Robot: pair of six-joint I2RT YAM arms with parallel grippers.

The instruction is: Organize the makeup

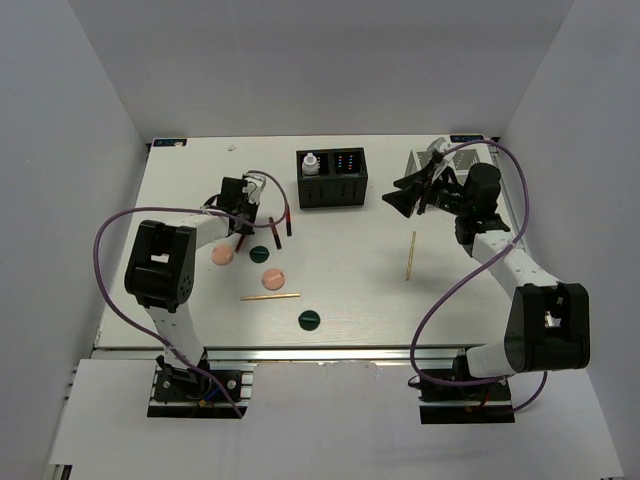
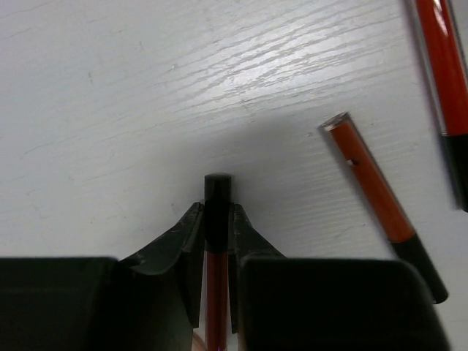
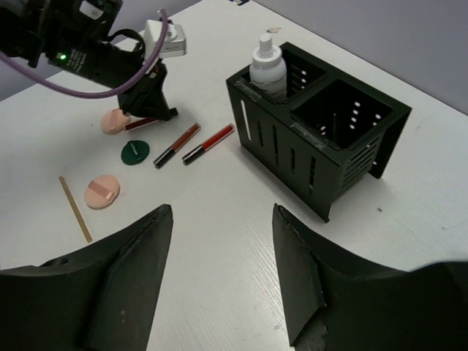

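Red pencil [image 2: 217, 191] clamped in low left gripper [image 2: 217, 219]; right gripper [image 3: 221, 219] raised, agape.

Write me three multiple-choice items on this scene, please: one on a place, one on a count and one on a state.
1. Where is the white bottle? A) lying loose B) in the black box C) held by an arm
2. How many dark green discs show? A) one B) four C) two
3. The left gripper is: A) shut on a red pencil B) open C) shut on a disc
Answers: 1 B, it stands in one compartment; 2 C, the top view shows two; 3 A, it clamps the pencil near its dark end.
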